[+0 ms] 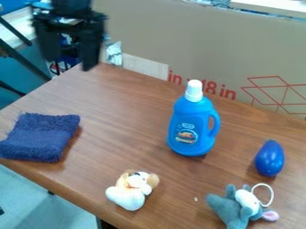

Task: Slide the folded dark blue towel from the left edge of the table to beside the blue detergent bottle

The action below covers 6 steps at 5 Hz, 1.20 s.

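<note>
Hanging far left, the black end effector (71,64) gapes wide, empty. The folded navy terry cloth (40,137), near left, looks light, floppy, best pinched at its edge.

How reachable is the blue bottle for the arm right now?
Probably yes: the open claw hangs at the upper left, nothing visible stands between it and the bottle, and the navy cloth and plush dog lie clear.

A blue plastic bottle with a white cap (192,125) stands before a tan cardboard panel (197,42). Near right, a glossy blue egg-shaped object (269,158) and what appears to be a grey plush mouse (235,209); left of them, a white-and-tan plush dog (130,193).
</note>
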Motion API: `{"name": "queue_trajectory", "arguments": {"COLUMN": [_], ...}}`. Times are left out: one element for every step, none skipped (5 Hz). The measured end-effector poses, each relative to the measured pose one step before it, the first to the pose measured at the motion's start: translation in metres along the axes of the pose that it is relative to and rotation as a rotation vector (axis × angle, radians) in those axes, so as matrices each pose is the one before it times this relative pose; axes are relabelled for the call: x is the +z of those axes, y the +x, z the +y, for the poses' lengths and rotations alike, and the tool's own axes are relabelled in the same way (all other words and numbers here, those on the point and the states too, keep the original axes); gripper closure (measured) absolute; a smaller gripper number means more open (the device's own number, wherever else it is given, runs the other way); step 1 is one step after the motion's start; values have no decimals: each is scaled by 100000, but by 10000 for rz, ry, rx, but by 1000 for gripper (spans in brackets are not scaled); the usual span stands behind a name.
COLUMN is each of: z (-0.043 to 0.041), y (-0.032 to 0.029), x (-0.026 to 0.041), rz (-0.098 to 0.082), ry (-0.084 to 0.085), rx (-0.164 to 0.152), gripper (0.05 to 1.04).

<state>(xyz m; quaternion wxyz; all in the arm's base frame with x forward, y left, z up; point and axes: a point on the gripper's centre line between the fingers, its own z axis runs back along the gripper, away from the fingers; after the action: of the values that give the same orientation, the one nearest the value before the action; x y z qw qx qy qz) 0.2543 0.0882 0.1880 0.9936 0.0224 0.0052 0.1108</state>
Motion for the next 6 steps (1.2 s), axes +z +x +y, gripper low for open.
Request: {"name": "queue_trajectory", "arguments": {"z": [2672, 2510, 1904, 15, -93, -458], "y": [528, 949, 811, 765, -224, 129], "x": [-3758, -3900, -2130, -1656, -941, -1311], "rz": [862, 790, 317, 691, 151, 3], "ry": [-21, -127, -205, -135, -189, -224], "rx": [239, -251, -131, -309, 8, 20], "gripper": [78, 78, 78, 78, 78, 78]}}
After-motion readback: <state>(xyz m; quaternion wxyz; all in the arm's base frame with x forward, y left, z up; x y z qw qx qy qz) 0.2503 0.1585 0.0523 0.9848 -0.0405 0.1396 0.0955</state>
